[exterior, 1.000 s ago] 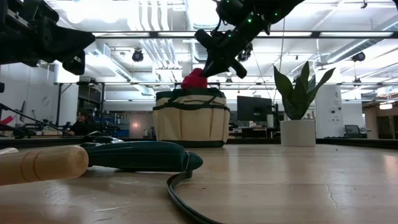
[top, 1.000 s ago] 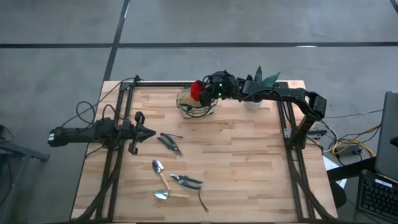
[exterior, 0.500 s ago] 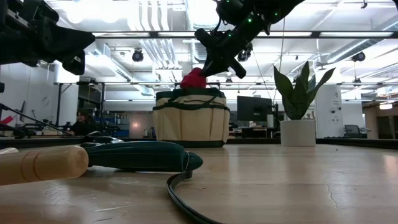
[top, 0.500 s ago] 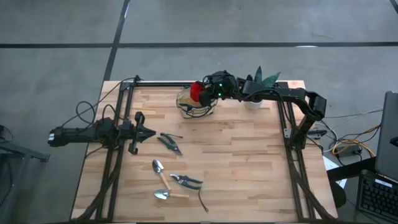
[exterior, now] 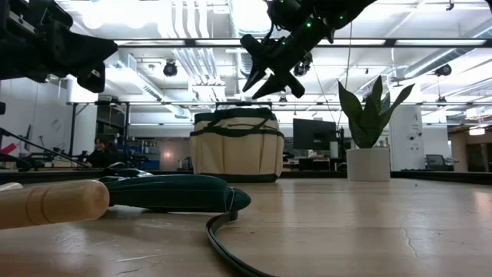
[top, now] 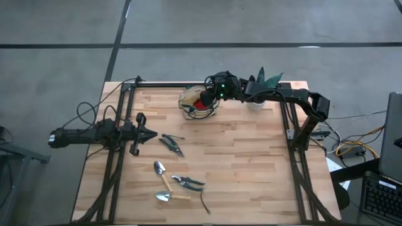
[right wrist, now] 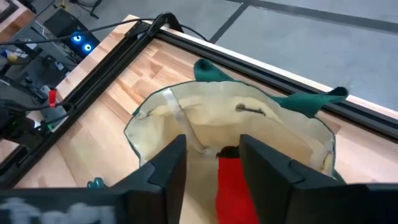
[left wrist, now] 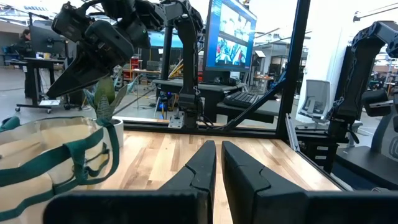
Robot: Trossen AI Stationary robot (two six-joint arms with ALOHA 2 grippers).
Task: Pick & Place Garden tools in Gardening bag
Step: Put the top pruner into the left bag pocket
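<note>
Since the earlier frame your right gripper has spread its fingers and the red glove-like item has dropped into the round tan gardening bag with green trim, upper centre of the high view. Your left gripper waits pressed together at left, while the wooden-handled trowels, green-handled shears and dark snips lie lower centre.

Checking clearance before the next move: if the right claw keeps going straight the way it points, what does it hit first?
Most likely the red glove-like item lying inside the gardening bag: the right claw hangs open directly over the bag's mouth, pointing in. Depth is unclear.
</note>
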